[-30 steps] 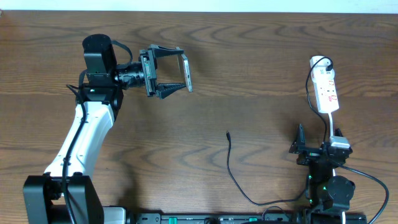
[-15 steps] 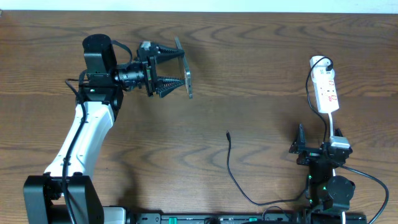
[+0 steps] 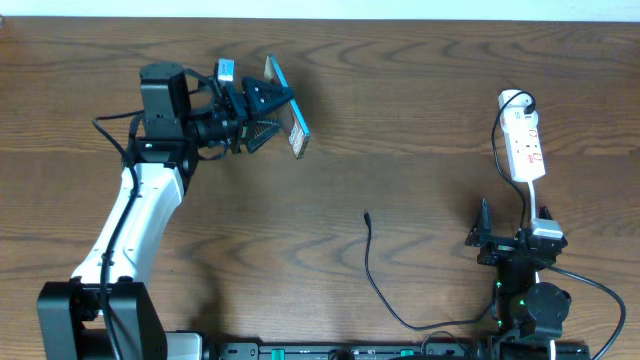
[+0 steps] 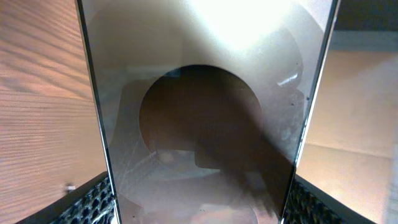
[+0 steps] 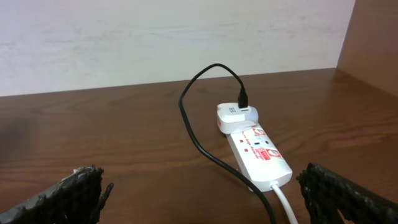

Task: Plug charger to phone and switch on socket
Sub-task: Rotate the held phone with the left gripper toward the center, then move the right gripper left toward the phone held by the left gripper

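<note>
My left gripper (image 3: 262, 112) is shut on the phone (image 3: 290, 125) and holds it above the table at the back left, tilted on edge. In the left wrist view the phone's glossy face (image 4: 205, 112) fills the frame between the fingers. The charger cable (image 3: 372, 262) lies on the table in the middle, its plug tip (image 3: 367, 214) free. The white socket strip (image 3: 524, 146) lies at the right; the right wrist view shows it (image 5: 258, 151) with a white plug and black cable at its far end. My right gripper (image 3: 505, 235) is open and empty, near the front right.
The black cable runs from the socket's plug (image 5: 233, 116) along the strip's left side toward the front. A white cable (image 5: 285, 202) leaves the strip's near end. A pale wall stands behind the table's back edge.
My left gripper has rotated its wrist with the phone in it, turning the phone from edge-on to tilted with its face showing. The right arm and the charger have not moved.
</note>
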`<state>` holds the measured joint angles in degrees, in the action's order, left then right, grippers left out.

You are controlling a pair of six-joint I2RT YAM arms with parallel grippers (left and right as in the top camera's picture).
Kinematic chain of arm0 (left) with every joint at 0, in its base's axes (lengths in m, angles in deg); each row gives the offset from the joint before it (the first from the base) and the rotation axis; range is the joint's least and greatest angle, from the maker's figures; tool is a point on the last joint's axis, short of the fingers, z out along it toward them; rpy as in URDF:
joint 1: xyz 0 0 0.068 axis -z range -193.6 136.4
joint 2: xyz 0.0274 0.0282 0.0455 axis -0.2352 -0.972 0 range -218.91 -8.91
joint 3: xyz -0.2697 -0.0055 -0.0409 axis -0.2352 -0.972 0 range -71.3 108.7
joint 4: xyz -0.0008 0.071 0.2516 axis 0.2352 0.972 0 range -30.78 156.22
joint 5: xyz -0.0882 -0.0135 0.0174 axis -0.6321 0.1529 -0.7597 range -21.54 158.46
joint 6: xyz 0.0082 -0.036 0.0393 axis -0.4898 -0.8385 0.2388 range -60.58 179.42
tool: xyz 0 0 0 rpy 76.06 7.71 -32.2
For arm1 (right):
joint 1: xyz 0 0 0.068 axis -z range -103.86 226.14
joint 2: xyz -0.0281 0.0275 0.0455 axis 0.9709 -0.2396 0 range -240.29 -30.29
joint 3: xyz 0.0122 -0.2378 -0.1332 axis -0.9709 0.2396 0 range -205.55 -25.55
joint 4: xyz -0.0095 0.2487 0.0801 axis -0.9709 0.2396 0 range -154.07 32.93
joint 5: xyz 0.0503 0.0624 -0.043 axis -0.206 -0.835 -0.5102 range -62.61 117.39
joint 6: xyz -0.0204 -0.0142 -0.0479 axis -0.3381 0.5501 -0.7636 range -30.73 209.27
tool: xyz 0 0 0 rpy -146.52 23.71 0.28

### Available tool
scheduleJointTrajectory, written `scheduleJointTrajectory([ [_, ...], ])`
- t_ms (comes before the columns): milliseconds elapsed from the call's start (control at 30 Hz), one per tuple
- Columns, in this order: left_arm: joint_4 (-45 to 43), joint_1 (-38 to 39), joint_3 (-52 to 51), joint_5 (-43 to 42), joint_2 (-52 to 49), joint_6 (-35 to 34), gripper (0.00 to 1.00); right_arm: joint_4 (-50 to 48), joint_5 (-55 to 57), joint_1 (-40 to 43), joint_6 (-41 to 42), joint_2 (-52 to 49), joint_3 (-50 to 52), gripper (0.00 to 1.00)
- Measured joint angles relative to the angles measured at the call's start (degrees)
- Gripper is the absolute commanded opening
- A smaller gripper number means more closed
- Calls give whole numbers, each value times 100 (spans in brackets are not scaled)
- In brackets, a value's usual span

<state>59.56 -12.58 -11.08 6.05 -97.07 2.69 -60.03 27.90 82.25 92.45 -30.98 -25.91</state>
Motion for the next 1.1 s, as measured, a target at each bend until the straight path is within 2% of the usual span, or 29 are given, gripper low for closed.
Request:
scheduleJointTrajectory([
  [167,118,0,-33,315,0,404,7,2,20,0,-2,2,0,99],
  [467,118,0,-33,529,0,557,8,-2,46,0,-153,2,0,99],
  [567,118,0,-33,570,0,529,7,0,26,0,-76,2,0,99],
  [767,74,0,-33,627,0,343,8,0,-37,0,697,0,0,99],
  [933,-109,0,-33,693,-4,164,7,-39,-479,0,1001,-22,0,99],
  [1100,-468,0,-33,662,-162,-48,8,39,-1016,0,1080,-761,-295,99],
])
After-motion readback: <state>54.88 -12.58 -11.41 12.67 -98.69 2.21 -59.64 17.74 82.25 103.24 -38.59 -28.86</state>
